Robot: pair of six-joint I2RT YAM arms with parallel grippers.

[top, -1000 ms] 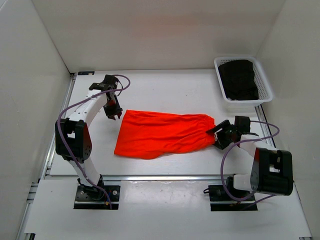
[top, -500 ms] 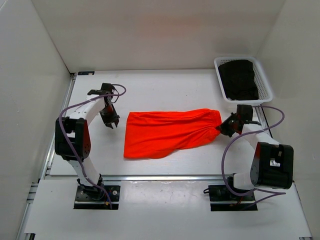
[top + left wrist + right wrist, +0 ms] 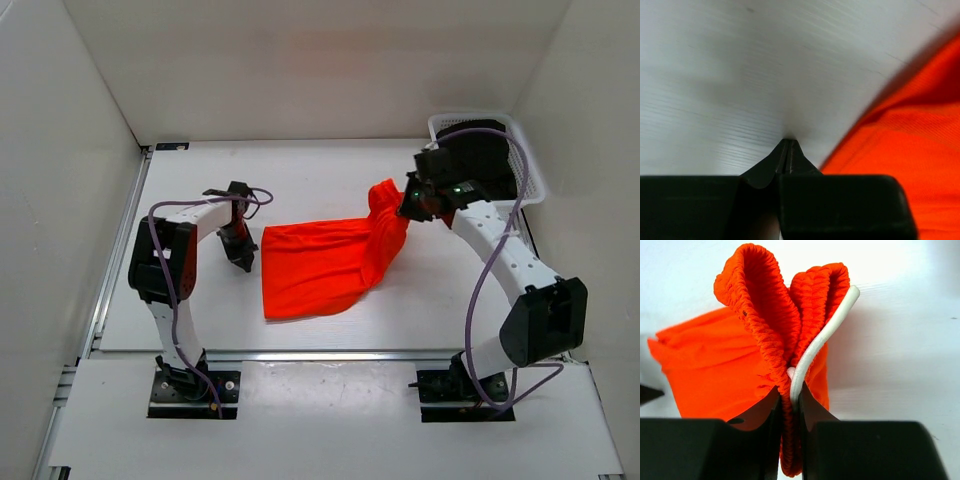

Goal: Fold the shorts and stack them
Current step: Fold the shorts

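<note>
The neon-orange shorts [image 3: 320, 265] lie mid-table, their right end pulled up off the surface. My right gripper [image 3: 405, 205] is shut on the bunched elastic waistband [image 3: 765, 315], with the white drawstring [image 3: 825, 335] pinched in beside it between the jaws [image 3: 791, 397]. The lifted part drapes down and over the flat part. My left gripper [image 3: 245, 258] sits low over the table just left of the shorts' left edge. In the left wrist view its fingers are pressed together at the tip [image 3: 788, 142] with nothing between them, the shorts [image 3: 910, 145] lying to their right.
A white basket [image 3: 530, 170] stands at the back right, with dark clothing [image 3: 480, 155] inside, close behind the right arm. White walls close in the table on the left, back and right.
My right gripper has closed on the waistband, lifted it and carried it back and left, dragging the shorts rightward. My left gripper has shut and moved right, toward the shorts' left edge.
</note>
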